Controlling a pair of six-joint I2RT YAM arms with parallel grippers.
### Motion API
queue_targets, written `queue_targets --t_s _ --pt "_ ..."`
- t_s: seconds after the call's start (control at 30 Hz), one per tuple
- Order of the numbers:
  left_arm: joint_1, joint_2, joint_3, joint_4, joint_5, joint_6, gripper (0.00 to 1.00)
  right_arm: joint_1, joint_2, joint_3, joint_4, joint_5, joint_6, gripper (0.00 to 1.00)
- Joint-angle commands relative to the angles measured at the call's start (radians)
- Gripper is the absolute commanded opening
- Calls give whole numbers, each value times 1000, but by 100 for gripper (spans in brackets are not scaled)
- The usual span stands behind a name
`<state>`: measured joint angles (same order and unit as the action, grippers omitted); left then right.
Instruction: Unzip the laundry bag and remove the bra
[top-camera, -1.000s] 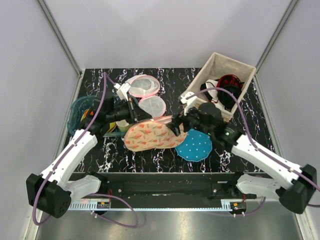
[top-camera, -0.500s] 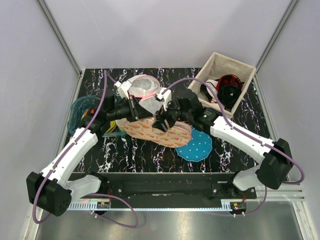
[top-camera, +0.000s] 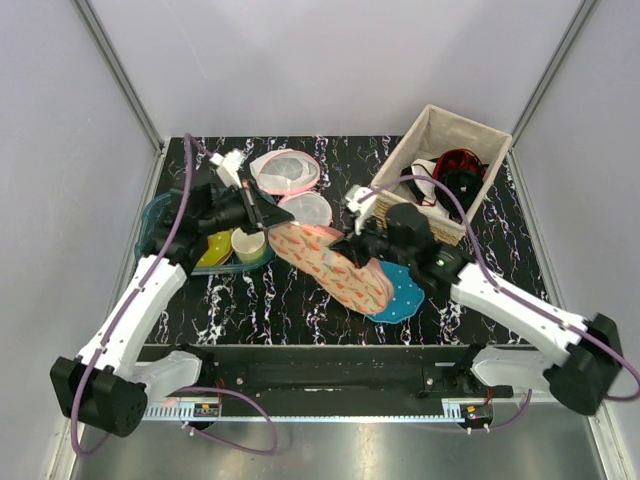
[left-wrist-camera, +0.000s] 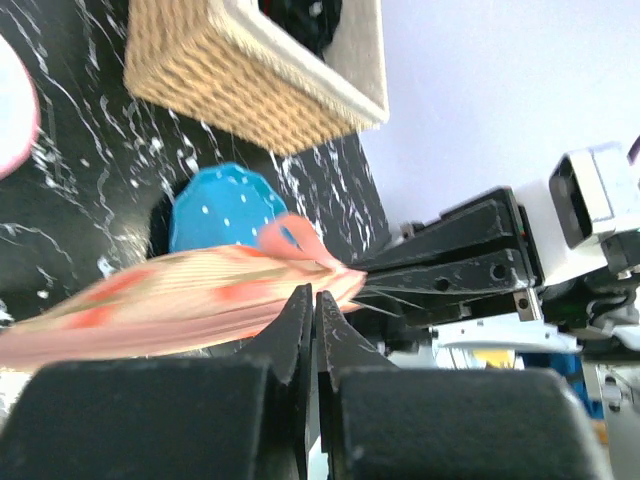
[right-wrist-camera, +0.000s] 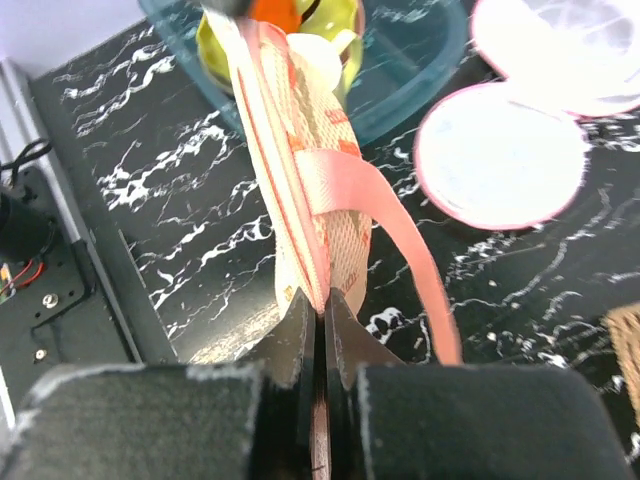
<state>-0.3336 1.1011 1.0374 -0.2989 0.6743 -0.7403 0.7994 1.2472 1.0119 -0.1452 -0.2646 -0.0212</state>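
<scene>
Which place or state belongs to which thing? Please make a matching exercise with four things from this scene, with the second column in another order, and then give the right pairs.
Things
1. laundry bag
2. blue polka-dot pouch
3. wicker basket
4. teal plastic tub

Places or states
A. holds black and red garments
B. gripped by the left gripper and the right gripper
C. lies flat, partly hidden by peach fabric
D. stands at the left side

Pairs: 1-B, 2-C, 3-A, 4-D
</scene>
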Motion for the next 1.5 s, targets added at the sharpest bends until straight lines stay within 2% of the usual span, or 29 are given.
queue_targets --t_s 0.0,0.03,0.13,0.23,0.4,0.6,0.7,0.77,0.8,0.83,0.97,1.03,1.07,1.1,1.13,1.17,1.2,1.27,1.3,1.37,1.47 --pt "172 -102 -63 138 140 -76 0 1 -213 -159 267 169 87 0" --pt "198 -125 -86 144 155 -93 0 1 -245 -194 379 179 140 0" --pt "260 -144 -163 165 192 -126 0 0 -327 -303 543 217 260 0" --pt "274 -141 -241 242 202 -169 0 1 -373 -358 640 219 334 0" --pt "275 -63 -344 435 237 -260 0 0 -407 -372 667 243 354 0" --pt "275 -18 -332 400 228 -218 0 -6 -416 -386 798 246 461 0" --pt "275 -10 -336 421 215 -232 0 -15 -401 -409 926 246 553 0" --pt "265 12 -358 534 206 -297 0 -14 -358 -395 929 223 580 0" --pt "236 29 -353 540 193 -298 0 -16 -335 -379 899 213 577 0" --pt "219 67 -341 518 173 -257 0 -16 -312 -365 841 214 573 0" --pt "159 134 -274 436 172 -196 0 -16 -200 -340 784 240 581 0" --pt "156 118 -237 377 157 -122 0 -14 -160 -282 646 223 558 0" --pt "157 106 -162 253 119 -75 3 -14 -143 -250 571 214 554 0" --pt "157 106 -114 172 88 27 27 -16 -128 -221 433 223 555 0" --pt "157 109 -64 38 62 76 35 -14 -103 -188 388 229 560 0" --pt "157 114 29 -17 30 114 43 -16 -94 -181 350 240 572 0" --pt "157 124 71 -66 9 161 57 -16 -89 -185 328 255 601 0" --pt "156 115 173 -184 -68 185 68 -16 -88 -203 319 260 631 0" --pt "153 106 187 -204 -93 185 75 -12 -81 -202 302 258 636 0" --pt "115 76 187 -223 -154 185 82 -12 -74 -181 248 286 639 0" --pt "33 37 147 -276 -243 185 84 -11 -78 -193 240 315 649 0"
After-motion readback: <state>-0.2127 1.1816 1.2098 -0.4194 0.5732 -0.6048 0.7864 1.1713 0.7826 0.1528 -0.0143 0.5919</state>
